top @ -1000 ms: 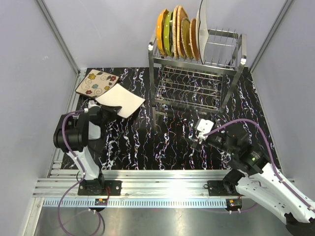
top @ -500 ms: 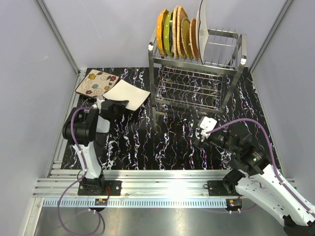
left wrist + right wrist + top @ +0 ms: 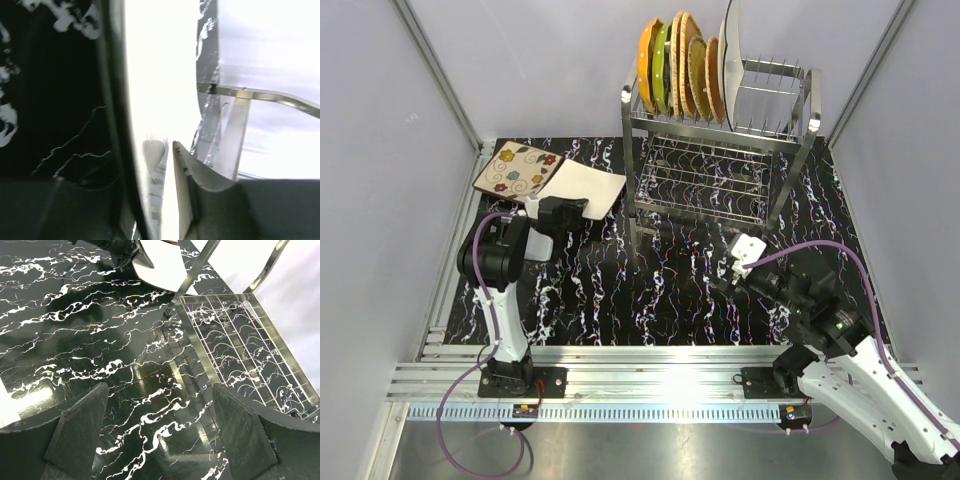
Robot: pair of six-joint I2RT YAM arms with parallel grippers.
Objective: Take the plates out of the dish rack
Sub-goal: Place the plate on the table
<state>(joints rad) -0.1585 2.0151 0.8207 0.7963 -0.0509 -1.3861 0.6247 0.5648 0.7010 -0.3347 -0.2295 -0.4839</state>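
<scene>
Steel-wire dish rack (image 3: 715, 131) is carrying several plates (image 3: 692, 65) upright on its top tier, awaiting unloading. Left of the rack, a square white plate (image 3: 585, 186) is lying beside a floral plate (image 3: 515, 168), with the left gripper (image 3: 573, 208) at its near edge.

Left wrist: glare is hiding whether the jaws are clamping or loose.

Right wrist: the right gripper (image 3: 160, 390) is hovering before the rack's lower tier, jaws wide and empty.
</scene>
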